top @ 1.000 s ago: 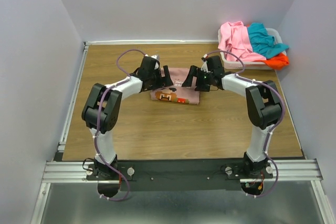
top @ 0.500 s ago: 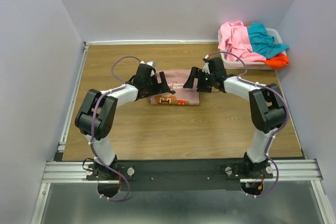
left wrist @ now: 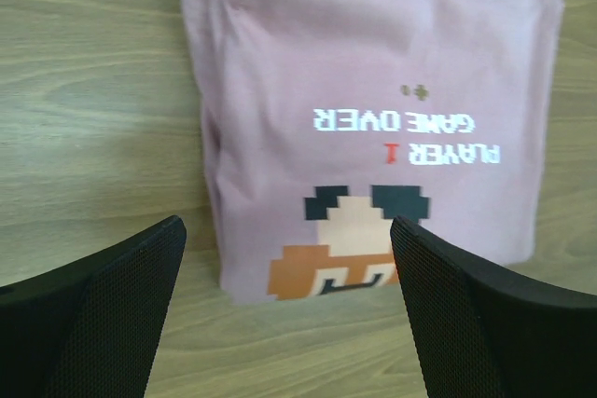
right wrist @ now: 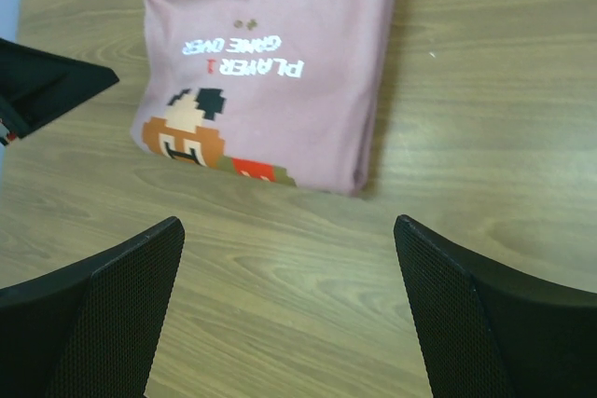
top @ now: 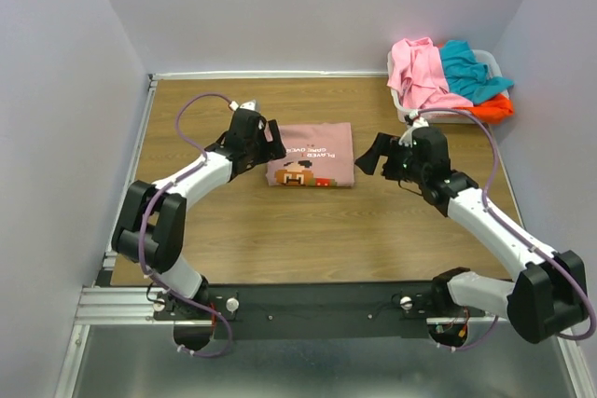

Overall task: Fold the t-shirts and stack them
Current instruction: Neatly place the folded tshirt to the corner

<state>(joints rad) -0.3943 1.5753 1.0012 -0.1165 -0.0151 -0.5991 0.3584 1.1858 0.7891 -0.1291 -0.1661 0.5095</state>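
A dusty mauve-pink t-shirt [top: 311, 153] lies folded into a neat rectangle on the wooden table, its pixel-figure print and white lettering facing up [left wrist: 373, 128] [right wrist: 270, 72]. My left gripper [top: 270, 140] stands open just off the shirt's left edge, nothing between its fingers [left wrist: 93, 314]. My right gripper [top: 375, 157] is open too, to the right of the shirt and apart from it, with only bare wood between its fingers [right wrist: 485, 323]. Bright pink [top: 418, 70], teal [top: 469, 72] and orange-red [top: 494, 107] t-shirts lie heaped in the basket at the back right.
A white plastic basket [top: 410, 111] sits at the table's back right corner against the wall. Grey walls close in the table on the left, back and right. The left gripper's tip [right wrist: 37, 86] shows at the left edge of the right wrist view.
Both grippers have drawn away from the folded shirt, the left one to the left, the right one well to the right and nearer. The shirt now lies uncovered and flat.
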